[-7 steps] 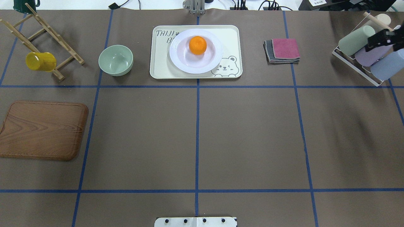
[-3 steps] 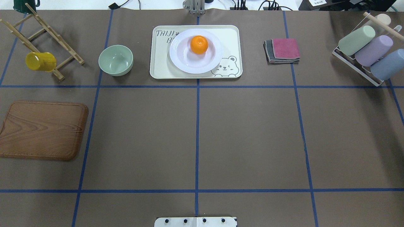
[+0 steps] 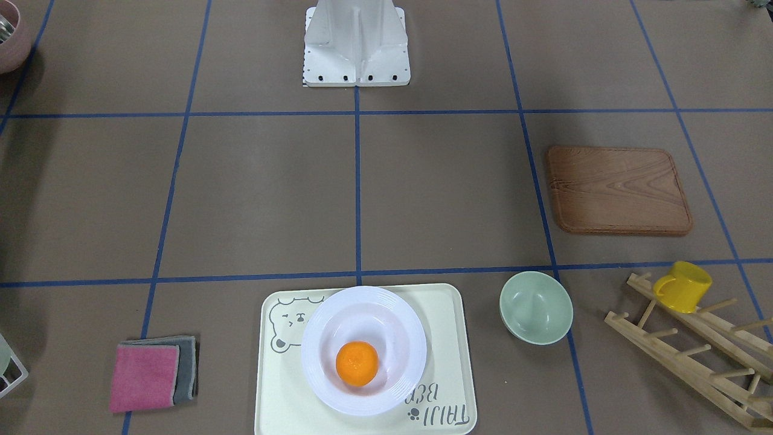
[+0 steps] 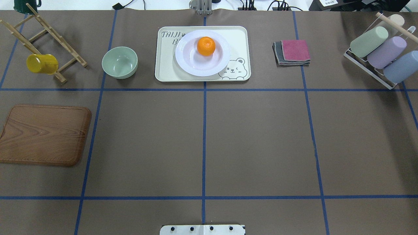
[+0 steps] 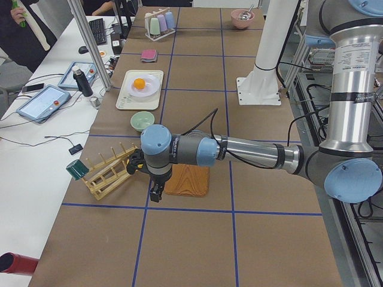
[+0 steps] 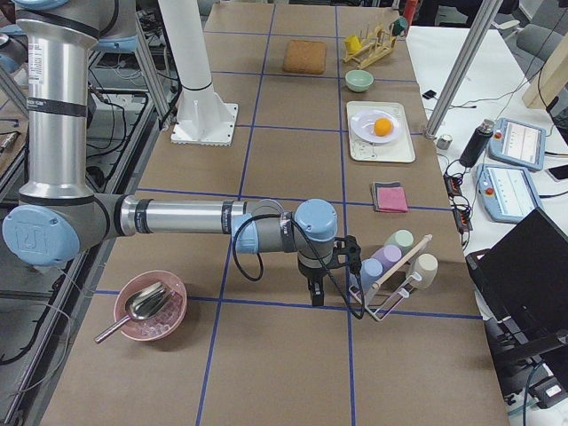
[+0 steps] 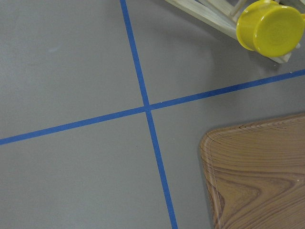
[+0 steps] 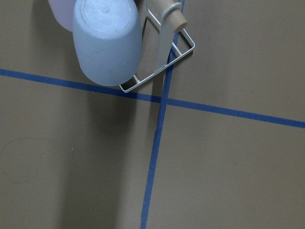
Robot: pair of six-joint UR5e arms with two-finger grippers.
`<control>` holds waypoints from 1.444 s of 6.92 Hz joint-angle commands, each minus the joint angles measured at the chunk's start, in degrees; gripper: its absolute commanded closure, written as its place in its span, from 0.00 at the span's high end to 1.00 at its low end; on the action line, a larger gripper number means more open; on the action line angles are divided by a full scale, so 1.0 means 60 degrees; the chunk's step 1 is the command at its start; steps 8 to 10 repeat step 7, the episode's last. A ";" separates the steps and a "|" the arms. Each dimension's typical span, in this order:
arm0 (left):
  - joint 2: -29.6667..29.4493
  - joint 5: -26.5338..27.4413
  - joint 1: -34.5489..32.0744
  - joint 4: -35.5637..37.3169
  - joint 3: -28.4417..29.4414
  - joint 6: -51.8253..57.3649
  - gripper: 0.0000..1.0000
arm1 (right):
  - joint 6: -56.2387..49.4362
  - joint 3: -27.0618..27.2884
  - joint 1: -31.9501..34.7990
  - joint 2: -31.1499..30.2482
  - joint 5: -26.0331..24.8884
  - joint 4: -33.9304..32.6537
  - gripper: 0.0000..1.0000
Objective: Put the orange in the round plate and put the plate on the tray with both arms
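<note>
As I see it: orange (image 4: 206,46), bright orange; round plate (image 4: 189,63), glossy white, ridged rim; tray (image 4: 237,38), cream, grey bear drawing and lettering; bowl (image 4: 120,62), pale green; board (image 4: 44,134), brown wood grain; mug (image 4: 41,63), yellow; table (image 4: 261,137), brown, blue grid lines.

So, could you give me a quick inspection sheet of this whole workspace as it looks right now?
surface: table with a brown cover and a blue tape grid.
job's things: orange sits in the round plate; the plate sits on the tray.
clutter: green bowl, wooden board, yellow mug on a wooden rack, folded cloths, cup rack with four cups, pink bowl holding a spoon.
jaws: left arm hangs near the wooden board, right arm near the cup rack; both open.
cables: black cables at the table's far edge.
surroundings: side desk with tablets; a person partly in view.
</note>
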 commanded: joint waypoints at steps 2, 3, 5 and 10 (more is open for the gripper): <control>0.0002 -0.0010 0.0000 0.0004 0.0002 0.0002 0.99 | -0.0011 0.0067 0.0044 -0.0012 0.0071 -0.0211 1.00; 0.0002 0.0005 0.0000 0.0004 0.0002 -0.0013 0.99 | -0.0011 0.0067 0.0044 -0.0026 0.0071 -0.0196 1.00; 0.0002 0.0005 0.0000 0.0004 0.0002 -0.0013 0.99 | 0.0018 0.0052 0.0029 -0.0026 0.0071 -0.0167 1.00; 0.0031 0.0034 0.0014 0.0004 -0.0013 -0.0013 0.99 | 0.0091 0.0052 0.0029 -0.0012 0.0100 -0.0152 1.00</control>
